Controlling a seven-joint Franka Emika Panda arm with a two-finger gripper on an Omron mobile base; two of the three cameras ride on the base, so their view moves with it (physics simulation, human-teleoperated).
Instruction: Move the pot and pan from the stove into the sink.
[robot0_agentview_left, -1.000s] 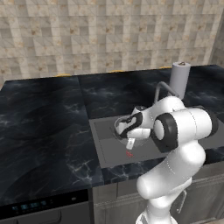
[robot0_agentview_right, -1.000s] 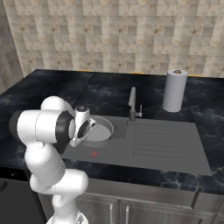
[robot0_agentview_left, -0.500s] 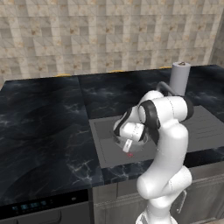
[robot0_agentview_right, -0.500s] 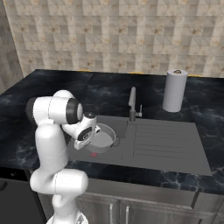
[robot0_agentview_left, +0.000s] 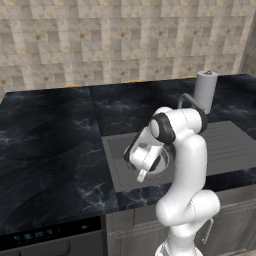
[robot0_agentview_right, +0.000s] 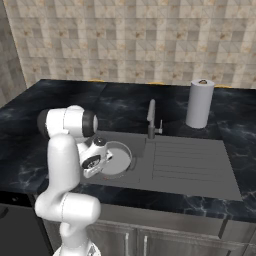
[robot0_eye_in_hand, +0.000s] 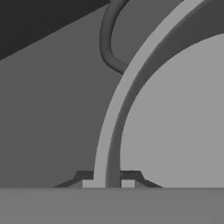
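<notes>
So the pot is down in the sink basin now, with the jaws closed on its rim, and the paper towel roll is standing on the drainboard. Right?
Not quite. The paper towel roll stands on the dark counter behind the drainboard, not on it; the right base view shows this. The rest holds: the pot sits in the sink, and the hand view shows the jaws closed on its rim.
</notes>
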